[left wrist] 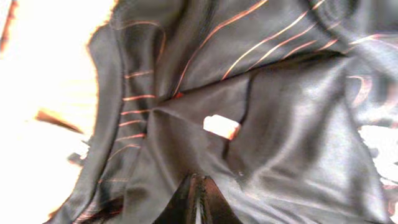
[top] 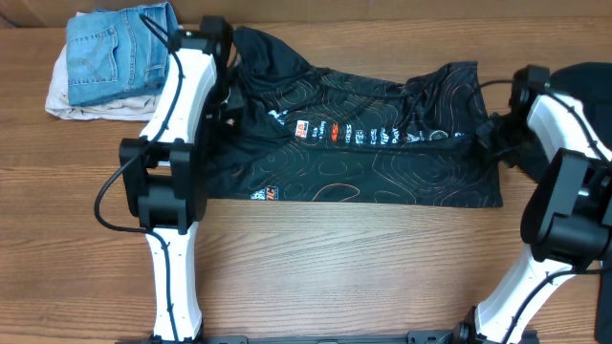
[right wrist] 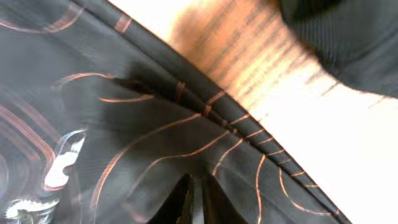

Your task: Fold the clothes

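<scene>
The left claw [left wrist: 196,186] is shut and empty above one end, and the right claw [right wrist: 194,186] is closing at the other end, of the black shirt [top: 382,153], which lies on the table [top: 335,268] between them, likely so they can lift and fold it.

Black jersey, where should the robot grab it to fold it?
I'd pinch the jersey at its short ends: the hemmed right edge and the bunched left end, each from its own side. It lies stretched sideways and thin, so end grips should lift it evenly.
</scene>
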`<state>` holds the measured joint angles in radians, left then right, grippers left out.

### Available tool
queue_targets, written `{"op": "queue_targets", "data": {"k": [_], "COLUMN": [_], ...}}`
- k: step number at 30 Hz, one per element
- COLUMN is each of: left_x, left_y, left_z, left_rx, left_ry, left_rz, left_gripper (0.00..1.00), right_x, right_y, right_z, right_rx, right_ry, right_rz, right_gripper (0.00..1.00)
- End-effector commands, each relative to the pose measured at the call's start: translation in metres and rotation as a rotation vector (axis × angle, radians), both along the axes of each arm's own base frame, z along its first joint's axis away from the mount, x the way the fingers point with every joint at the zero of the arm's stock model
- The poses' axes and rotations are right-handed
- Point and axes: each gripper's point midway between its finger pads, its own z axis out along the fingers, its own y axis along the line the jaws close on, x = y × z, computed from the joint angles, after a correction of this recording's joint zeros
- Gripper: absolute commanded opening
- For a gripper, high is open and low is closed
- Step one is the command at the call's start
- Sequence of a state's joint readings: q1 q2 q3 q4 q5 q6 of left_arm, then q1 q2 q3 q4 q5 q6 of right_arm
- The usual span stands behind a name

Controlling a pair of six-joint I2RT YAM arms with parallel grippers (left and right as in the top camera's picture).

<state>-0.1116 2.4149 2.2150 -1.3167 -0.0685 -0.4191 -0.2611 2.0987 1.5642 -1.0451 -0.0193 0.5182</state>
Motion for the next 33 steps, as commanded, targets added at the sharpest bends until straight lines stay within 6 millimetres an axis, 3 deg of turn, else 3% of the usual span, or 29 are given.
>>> {"op": "queue_targets", "data": {"k": [1, 3, 5, 8, 12, 15, 18, 25, 30, 33], "left_x": [0.008, 0.002, -0.021, -0.041, -0.054, -0.070, -0.091, -0.102, -0.106, -0.118], "left_y": [0.001, 0.001, -0.004, -0.010, -0.011, -0.012, -0.019, -0.024, -0.006, 0.028], "left_z": [0.034, 0.045, 0.047, 0.043, 0.035, 0.011, -0.027, -0.059, -0.059, -0.051], "left_rx": [0.022, 0.023, -0.013, -0.047, -0.050, -0.057, -0.103, -0.124, -0.057, 0.120], "left_ry": [-0.046, -0.032, 0.061, 0.149, 0.207, 0.289, 0.378, 0.399, 0.412, 0.453], "left_rz": [0.010, 0.007, 0.004, 0.004, 0.005, 0.004, -0.002, -0.004, 0.034, 0.149], "left_gripper": [0.05, 0.09, 0.12, 0.11, 0.07, 0.04, 0.04, 0.04, 0.05, 0.04], "right_x": [0.017, 0.011, -0.006, -0.024, -0.041, -0.053, -0.068, -0.083, -0.092, -0.103], "right_y": [-0.008, -0.006, -0.001, 0.004, 0.009, 0.012, 0.016, 0.019, 0.016, 0.004], "right_z": [0.046, 0.058, 0.063, 0.058, 0.041, 0.017, -0.007, -0.032, -0.037, -0.040], "right_rx": [-0.040, -0.035, -0.016, 0.004, 0.021, 0.029, 0.038, 0.042, 0.010, -0.048], "right_ry": [-0.057, -0.040, 0.017, 0.086, 0.147, 0.176, 0.208, 0.224, 0.253, 0.289], "right_rz": [0.021, 0.021, 0.022, 0.023, 0.025, 0.025, 0.025, 0.019, -0.036, -0.107], "right_gripper": [0.05, 0.05, 0.05, 0.04, 0.04, 0.04, 0.04, 0.04, 0.04, 0.04]}}
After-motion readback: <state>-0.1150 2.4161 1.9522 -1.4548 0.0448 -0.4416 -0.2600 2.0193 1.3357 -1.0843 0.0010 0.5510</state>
